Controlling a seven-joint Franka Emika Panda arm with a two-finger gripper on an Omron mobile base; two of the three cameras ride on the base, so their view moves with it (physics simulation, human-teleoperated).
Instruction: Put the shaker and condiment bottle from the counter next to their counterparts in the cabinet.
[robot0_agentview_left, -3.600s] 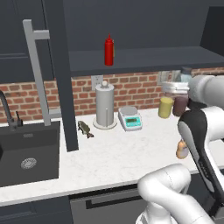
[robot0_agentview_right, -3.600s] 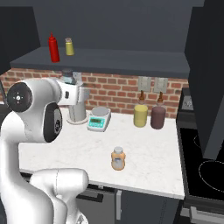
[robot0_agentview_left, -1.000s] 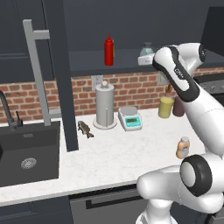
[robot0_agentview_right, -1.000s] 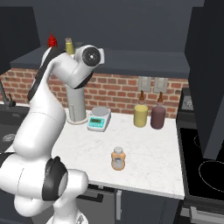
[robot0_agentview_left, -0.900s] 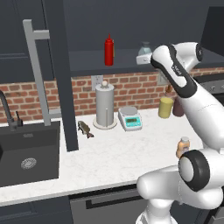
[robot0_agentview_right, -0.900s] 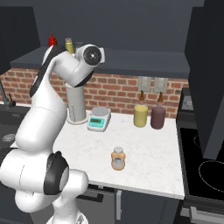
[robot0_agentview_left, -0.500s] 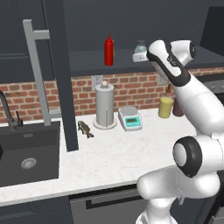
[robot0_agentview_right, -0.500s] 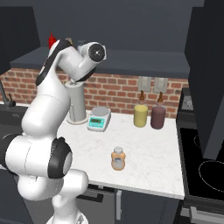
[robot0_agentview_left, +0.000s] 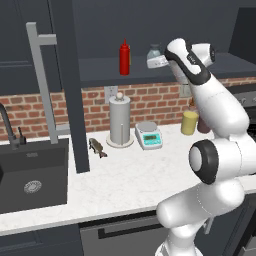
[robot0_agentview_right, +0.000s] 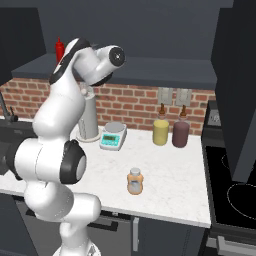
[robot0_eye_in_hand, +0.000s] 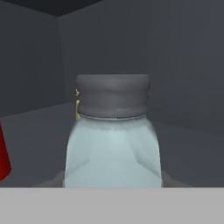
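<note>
Glossy white arm (robot0_agentview_left: 220, 107), rounded bulbous links, dark charcoal joint discs, smooth seamless shells

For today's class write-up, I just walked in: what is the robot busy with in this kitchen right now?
The white arm is reaching up into the dark wall cabinet, holding the shaker over the shelf, a little to the right of the red squeeze bottle. The hand view shows the shaker close up, with its grey cap on, and the gripper closed on it. The orange-tan condiment bottle is on the white counter, not yet moved.
</note>
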